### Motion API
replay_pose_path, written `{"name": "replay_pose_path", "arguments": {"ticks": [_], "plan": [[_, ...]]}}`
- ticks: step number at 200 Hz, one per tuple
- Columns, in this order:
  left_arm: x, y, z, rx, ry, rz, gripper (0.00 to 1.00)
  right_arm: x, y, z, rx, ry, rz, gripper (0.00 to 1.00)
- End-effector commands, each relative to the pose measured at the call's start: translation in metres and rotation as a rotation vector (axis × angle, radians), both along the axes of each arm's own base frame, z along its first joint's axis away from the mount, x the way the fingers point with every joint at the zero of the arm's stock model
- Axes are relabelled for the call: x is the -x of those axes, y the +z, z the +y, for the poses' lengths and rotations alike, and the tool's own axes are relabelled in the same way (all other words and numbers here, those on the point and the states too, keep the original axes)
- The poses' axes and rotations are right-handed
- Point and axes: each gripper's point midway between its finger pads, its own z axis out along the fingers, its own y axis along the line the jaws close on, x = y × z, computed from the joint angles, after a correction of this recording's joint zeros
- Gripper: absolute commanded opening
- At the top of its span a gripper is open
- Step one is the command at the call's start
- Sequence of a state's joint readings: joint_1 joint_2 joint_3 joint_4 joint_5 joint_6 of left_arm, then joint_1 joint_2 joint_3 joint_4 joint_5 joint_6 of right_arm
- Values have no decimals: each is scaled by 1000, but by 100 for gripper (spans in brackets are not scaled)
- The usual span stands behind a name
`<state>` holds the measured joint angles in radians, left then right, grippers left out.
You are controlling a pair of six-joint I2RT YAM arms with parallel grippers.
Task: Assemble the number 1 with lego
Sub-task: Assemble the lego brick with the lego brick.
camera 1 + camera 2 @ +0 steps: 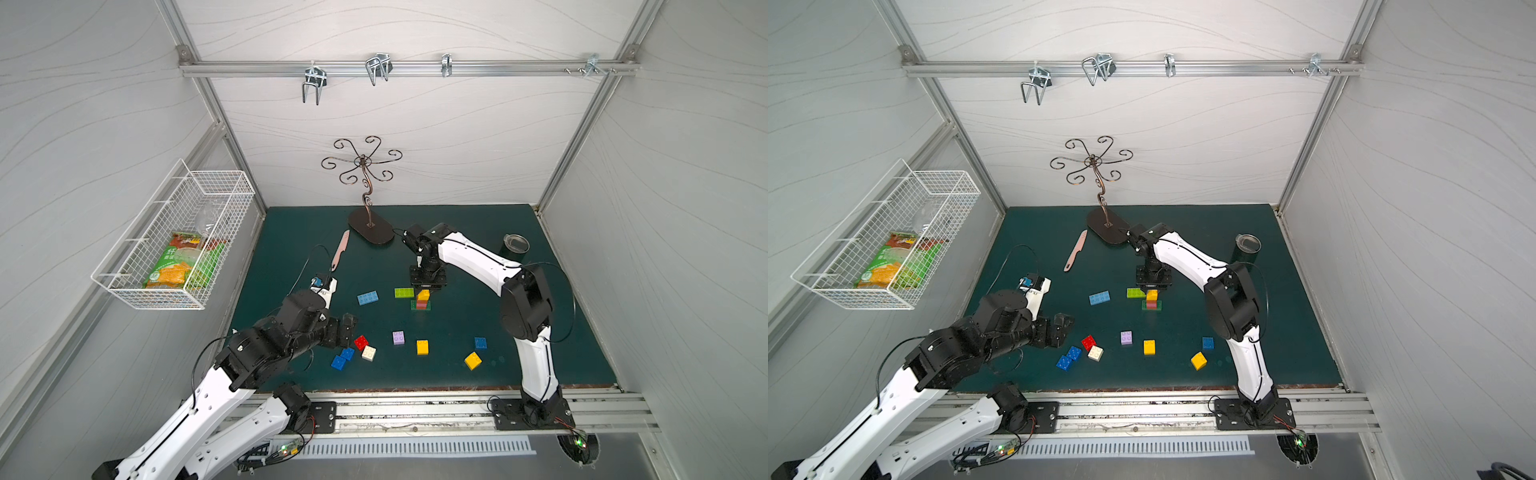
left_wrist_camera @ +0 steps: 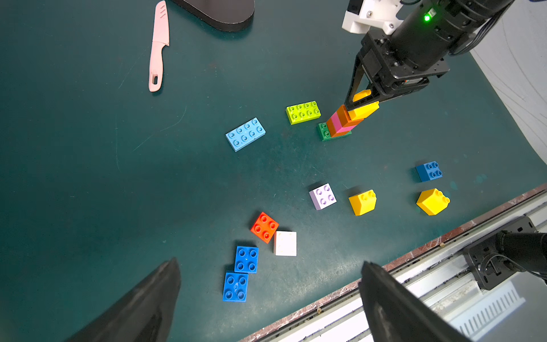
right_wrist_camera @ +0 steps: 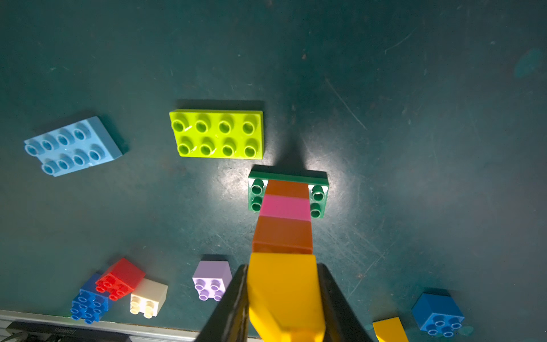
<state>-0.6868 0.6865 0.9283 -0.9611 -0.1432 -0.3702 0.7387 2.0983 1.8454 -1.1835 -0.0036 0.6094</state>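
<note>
A small tower [image 1: 422,302] stands mid-table on a dark-green brick [image 3: 318,194], with orange, pink and orange bricks above it. My right gripper [image 3: 282,266] is shut on the yellow brick [image 3: 282,290] resting on top of the tower, and it shows in both top views [image 1: 424,291] [image 1: 1152,291]. Beside the tower lie a lime brick [image 2: 303,112] and a light-blue brick [image 2: 245,133]. Nearer the front lie loose red [image 2: 264,227], white [image 2: 285,243], blue [image 2: 246,259], lilac [image 2: 322,196] and yellow [image 2: 363,202] bricks. My left gripper [image 2: 270,263] hangs open above the blue ones, holding nothing.
A pink knife [image 1: 340,250] lies at the back left, beside the dark base of a metal stand [image 1: 370,230]. A dark cup [image 1: 514,245] stands at the back right. A wire basket [image 1: 174,245] hangs on the left wall. The table's front edge [image 2: 384,268] is close to the left gripper.
</note>
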Motion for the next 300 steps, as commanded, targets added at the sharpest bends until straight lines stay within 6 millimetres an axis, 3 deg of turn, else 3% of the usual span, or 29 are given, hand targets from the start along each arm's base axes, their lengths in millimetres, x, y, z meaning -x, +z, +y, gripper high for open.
{"name": "replay_pose_path", "arguments": {"ticks": [1,181,226,236,255,268,300], "plan": [[-9,12,-2,28,15,-55,99,5,-25,-12,84,0,64,0],[-8,13,0,30,21,-66,99,15,-76,-13,207,-29,111,3],[-9,11,-2,24,19,-55,99,13,-43,-8,144,-38,59,13],[-10,10,-2,20,18,-51,99,12,-32,-5,116,-44,42,20],[-10,9,-2,15,19,-47,99,11,-9,-2,60,-58,14,47],[-11,9,-2,13,21,-46,99,9,8,1,16,-62,-19,60],[-12,6,-2,3,25,-35,99,1,48,5,-122,-57,-151,71]]}}
